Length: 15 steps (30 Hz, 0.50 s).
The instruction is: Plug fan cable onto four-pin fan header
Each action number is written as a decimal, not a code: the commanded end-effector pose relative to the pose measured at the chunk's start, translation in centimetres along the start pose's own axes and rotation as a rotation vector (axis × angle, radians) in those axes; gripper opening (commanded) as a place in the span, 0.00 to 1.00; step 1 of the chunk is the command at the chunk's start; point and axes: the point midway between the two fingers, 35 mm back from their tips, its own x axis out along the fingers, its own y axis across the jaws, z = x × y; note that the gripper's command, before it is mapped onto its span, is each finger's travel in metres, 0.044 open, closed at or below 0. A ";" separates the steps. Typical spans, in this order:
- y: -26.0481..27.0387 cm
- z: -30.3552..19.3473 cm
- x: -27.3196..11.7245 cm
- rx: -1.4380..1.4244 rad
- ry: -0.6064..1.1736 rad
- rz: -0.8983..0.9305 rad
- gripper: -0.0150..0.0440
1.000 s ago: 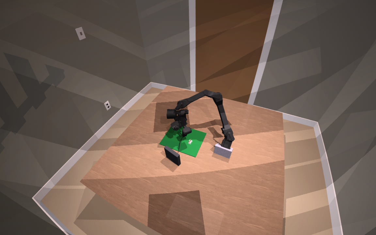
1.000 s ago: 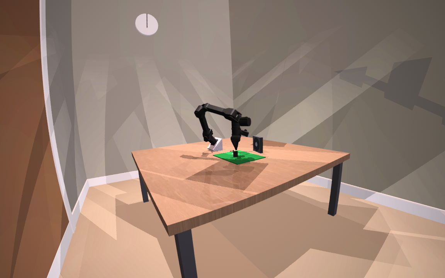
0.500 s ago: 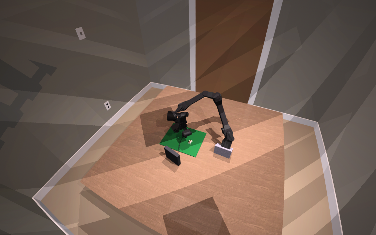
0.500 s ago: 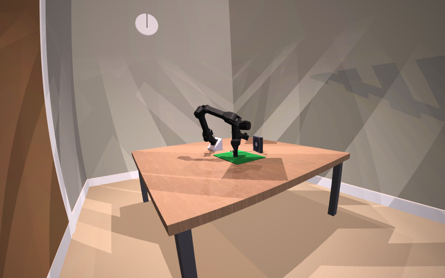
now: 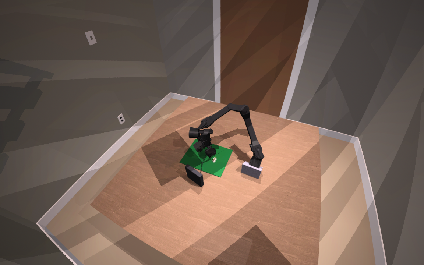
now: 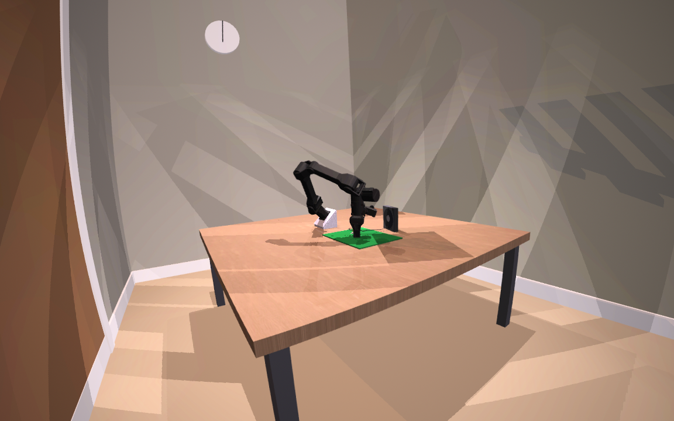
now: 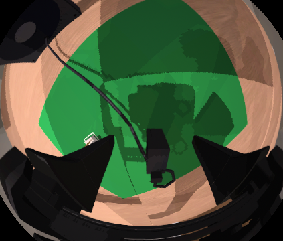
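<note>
The black cable plug (image 7: 157,150) stands between the widely open fingers of my gripper (image 7: 154,139), with a gap on both sides. In the top and exterior views my gripper is low over the green board (image 5: 221,169) (image 6: 360,245) (image 7: 74,100), and it hides the plug there. The small white four-pin header (image 5: 215,160) (image 7: 90,138) sits on the board, beside the left fingertip in the wrist view and partly hidden by it. The black cable (image 7: 96,88) runs from the plug to the fan (image 5: 194,175) (image 6: 390,218) (image 7: 25,31). The plug is apart from the header.
The fan stands upright just off the board's edge on the wooden table (image 5: 187,227) (image 6: 277,293). The arm's pale base block (image 5: 251,170) (image 6: 330,218) stands to the other side of the board. The cable crosses over the board from the fan.
</note>
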 end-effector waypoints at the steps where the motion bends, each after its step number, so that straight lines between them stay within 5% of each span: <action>1: 0.0 0.0 0.0 0.000 0.000 0.000 0.91; 13: 0.0 0.0 0.0 0.000 0.000 0.000 0.38; 15: 0.0 0.0 0.0 0.000 0.000 0.000 0.35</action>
